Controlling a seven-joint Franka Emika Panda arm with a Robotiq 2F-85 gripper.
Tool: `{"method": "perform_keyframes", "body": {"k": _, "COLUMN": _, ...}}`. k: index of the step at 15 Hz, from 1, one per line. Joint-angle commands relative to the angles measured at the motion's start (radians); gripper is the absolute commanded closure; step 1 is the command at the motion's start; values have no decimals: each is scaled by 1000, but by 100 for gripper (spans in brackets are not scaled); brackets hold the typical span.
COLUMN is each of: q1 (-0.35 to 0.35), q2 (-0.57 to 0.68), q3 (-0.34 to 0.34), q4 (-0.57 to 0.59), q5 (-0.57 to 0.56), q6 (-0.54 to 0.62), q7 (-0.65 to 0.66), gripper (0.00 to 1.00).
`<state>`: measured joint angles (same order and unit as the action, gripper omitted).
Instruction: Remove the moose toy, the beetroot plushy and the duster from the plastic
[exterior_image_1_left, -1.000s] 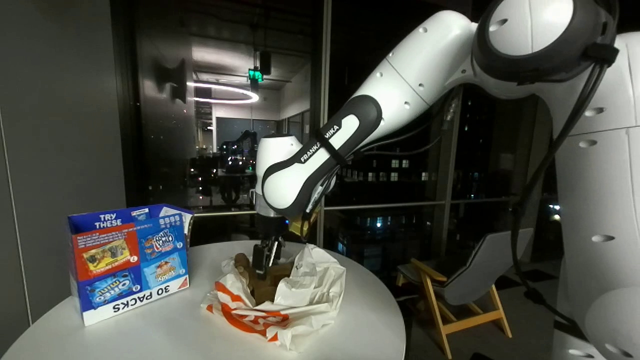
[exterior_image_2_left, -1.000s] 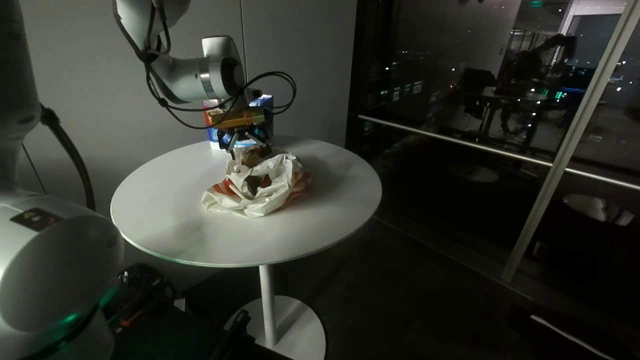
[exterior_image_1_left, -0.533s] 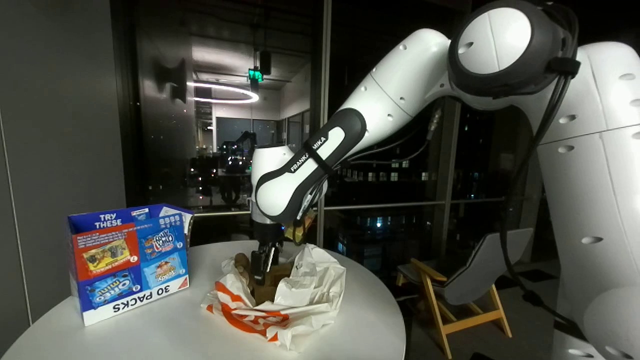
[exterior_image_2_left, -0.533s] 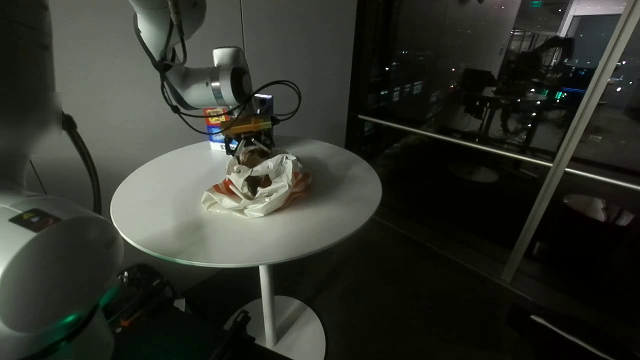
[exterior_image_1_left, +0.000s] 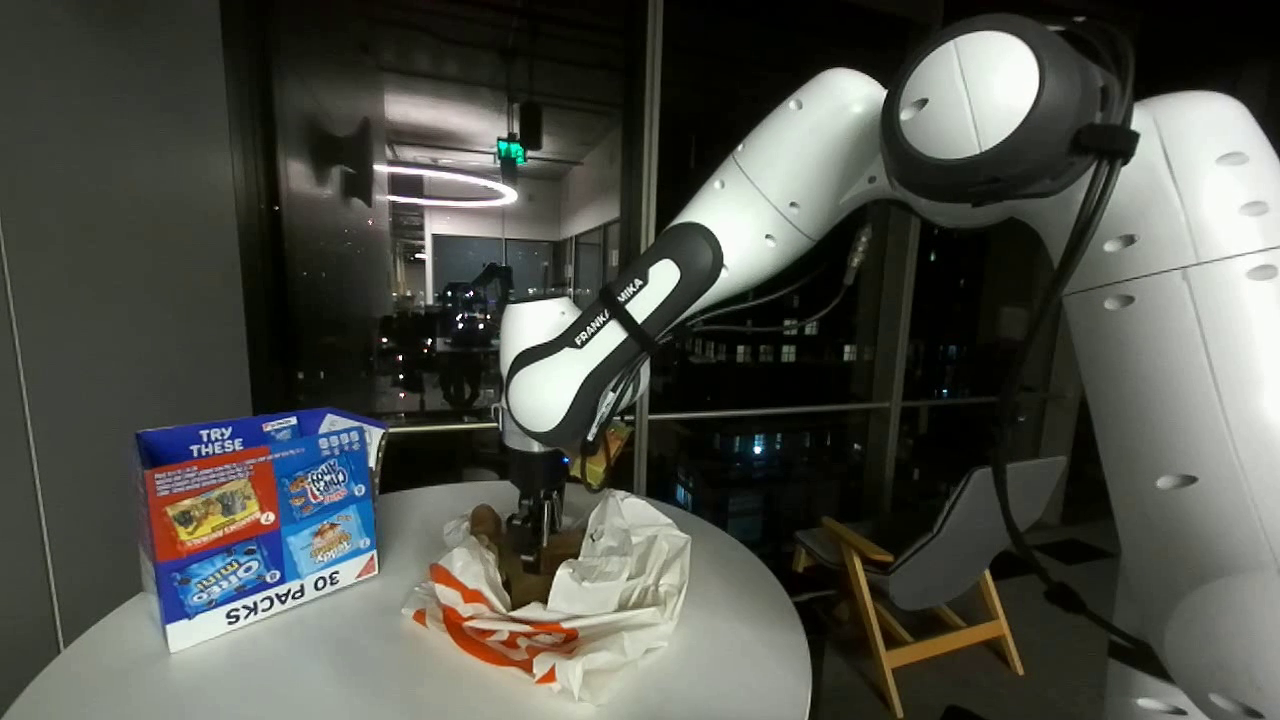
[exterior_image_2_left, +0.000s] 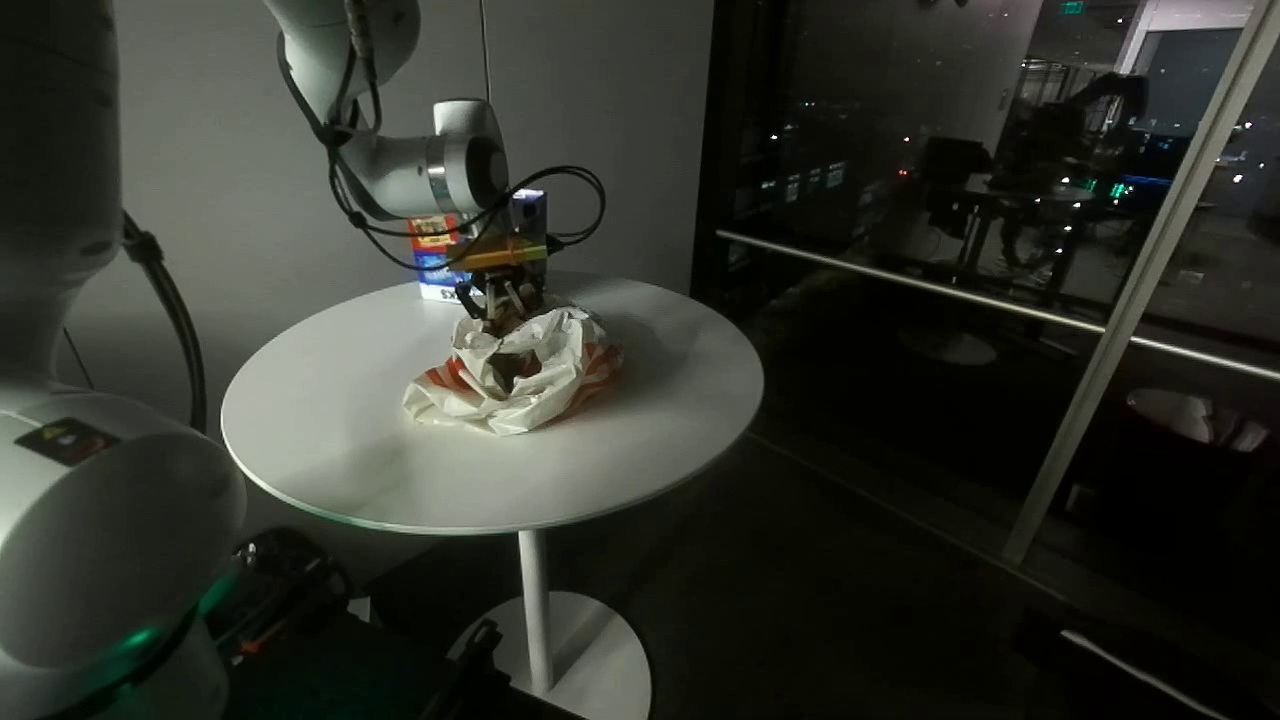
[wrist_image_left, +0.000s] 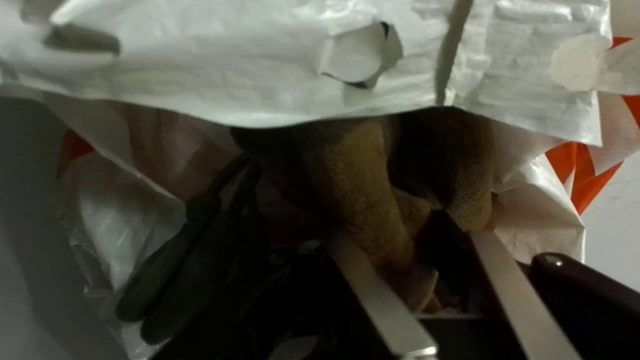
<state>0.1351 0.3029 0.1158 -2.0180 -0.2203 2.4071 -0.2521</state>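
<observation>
A white plastic bag (exterior_image_1_left: 630, 580) with orange print lies crumpled and open on the table. Brown furry limbs of the moose toy (wrist_image_left: 357, 185) show inside it in the wrist view; its rounded brown part (exterior_image_1_left: 486, 520) sticks up at the bag's mouth in an exterior view. Dark green leaves of the beetroot plushy (wrist_image_left: 175, 280) lie beside the moose, its body lost in shadow. The duster is hidden or out of view. My gripper (wrist_image_left: 400, 230) reaches down into the bag, its fingers on either side of a brown limb. Whether both fingers press it is too dark to see.
A blue and red snack box (exterior_image_1_left: 260, 530) stands on the round white table (exterior_image_1_left: 730, 600) close to the bag. In the wrist view the bag's loose flap (wrist_image_left: 240, 65) hangs across the top. A chair (exterior_image_1_left: 930, 550) stands beyond the table.
My gripper has come down into the bag's mouth, and its jaws have drawn closer together around the brown limb. Bag and box look unmoved.
</observation>
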Motion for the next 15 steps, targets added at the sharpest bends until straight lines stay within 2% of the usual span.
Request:
{"method": "perform_keyframes", "body": {"k": 1, "q1": -16, "q2": -24, "q3": 18, "q4": 7, "q5": 34, "q6": -22, "q7": -44, "gripper": 85}}
{"method": "perform_keyframes", "body": {"k": 2, "q1": -18, "q2": -30, "q3": 19, "q4": 0, "q5": 41, "q6": -17, "q7": -47, "gripper": 91}}
{"method": "perform_keyframes", "body": {"k": 4, "q1": -26, "q2": -38, "q3": 19, "q4": -9, "q5": 62, "q6": -15, "q7": -58, "gripper": 95}}
{"method": "perform_keyframes", "body": {"k": 6, "q1": -34, "q2": -45, "q3": 17, "q4": -20, "q5": 80, "q6": -7, "q7": -65, "gripper": 91}}
{"method": "perform_keyframes", "body": {"k": 8, "q1": -40, "q2": -69, "q3": 13, "q4": -32, "q5": 83, "q6": 2, "q7": -62, "gripper": 91}}
{"method": "perform_keyframes", "body": {"k": 12, "q1": -54, "q2": -211, "q3": 24, "q4": -82, "q5": 130, "q6": 59, "q7": -81, "gripper": 91}}
{"method": "perform_keyframes", "body": {"k": 15, "q1": -46, "q2": -350, "q3": 45, "q4": -138, "q5": 255, "q6": 121, "q7": -170, "gripper": 91}}
